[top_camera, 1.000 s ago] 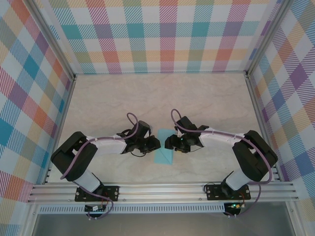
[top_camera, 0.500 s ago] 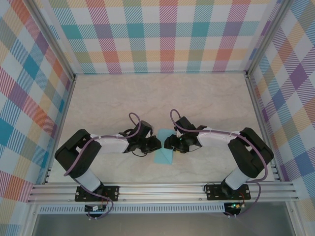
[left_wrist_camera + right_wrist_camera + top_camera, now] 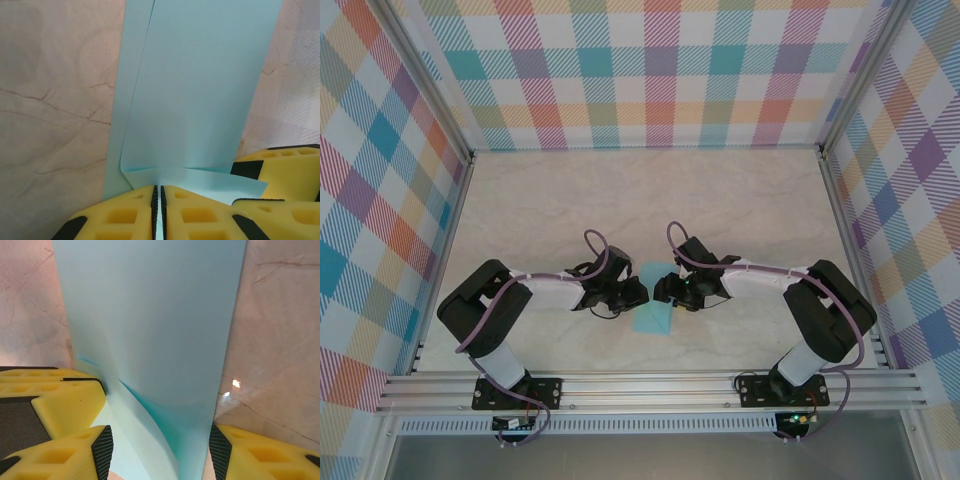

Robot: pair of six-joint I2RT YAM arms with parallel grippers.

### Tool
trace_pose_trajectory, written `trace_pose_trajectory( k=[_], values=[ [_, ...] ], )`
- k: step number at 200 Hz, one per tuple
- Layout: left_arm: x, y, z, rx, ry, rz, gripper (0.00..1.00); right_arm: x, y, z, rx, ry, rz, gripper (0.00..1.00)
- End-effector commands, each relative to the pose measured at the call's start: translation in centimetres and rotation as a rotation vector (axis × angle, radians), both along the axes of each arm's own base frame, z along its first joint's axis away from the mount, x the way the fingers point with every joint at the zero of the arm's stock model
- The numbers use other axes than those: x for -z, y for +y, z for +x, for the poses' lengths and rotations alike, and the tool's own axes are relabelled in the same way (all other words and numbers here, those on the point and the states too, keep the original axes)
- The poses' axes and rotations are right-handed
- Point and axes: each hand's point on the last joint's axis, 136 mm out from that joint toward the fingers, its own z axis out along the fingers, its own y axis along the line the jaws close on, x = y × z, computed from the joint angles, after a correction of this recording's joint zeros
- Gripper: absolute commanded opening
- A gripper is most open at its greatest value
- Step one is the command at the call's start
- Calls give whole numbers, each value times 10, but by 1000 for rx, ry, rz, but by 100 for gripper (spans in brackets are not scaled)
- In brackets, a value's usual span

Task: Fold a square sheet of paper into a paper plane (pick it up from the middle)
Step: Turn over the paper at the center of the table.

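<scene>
Two grippers faced each other across the thin, light blue sheet of paper (image 3: 651,320), partly folded, lying on the pale marbled table (image 3: 550,210) near its front edge. Left gripper (image 3: 157,197) pinched a folded flap, jaws shut. Right gripper (image 3: 160,450) straddled the strip, jaws apart. Judged light, limp, crease-prone and slippery; best taken at the folded edges.

Overhead: the left gripper (image 3: 640,292) and right gripper (image 3: 662,290) are covering the middle of the square sheet of paper (image 3: 652,320), and its creases are proving too small to read. Left wrist: the top edge is cutting off the sheet's far end. Right wrist: the sheet is blurring near the lens and running past the top and bottom edges.
</scene>
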Motion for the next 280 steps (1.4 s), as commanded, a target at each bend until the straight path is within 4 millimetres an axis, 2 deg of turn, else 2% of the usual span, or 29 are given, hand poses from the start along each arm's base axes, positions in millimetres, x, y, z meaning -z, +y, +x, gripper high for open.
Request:
trace_pose_trajectory(
  k=[1, 65, 100, 170, 213, 280],
  values=[
    [7, -2, -3, 2, 20, 19, 12, 0, 7, 0, -5, 10, 36, 57],
    [3, 4, -4, -8, 3, 27, 13, -12, 9, 1, 6, -10, 67, 57],
    [1, 8, -3, -23, -9, 38, 14, -9, 1, 1, 52, 18, 53, 58],
    [-3, 10, -1, -40, -25, 40, 15, -14, 12, 0, 12, 6, 129, 55],
    [-4, 12, 0, -53, -30, 39, 15, -10, 10, -8, -20, 1, 142, 54],
    [-7, 10, 2, -62, -35, 23, 17, -8, 15, -10, -61, -4, 173, 39]
  ],
)
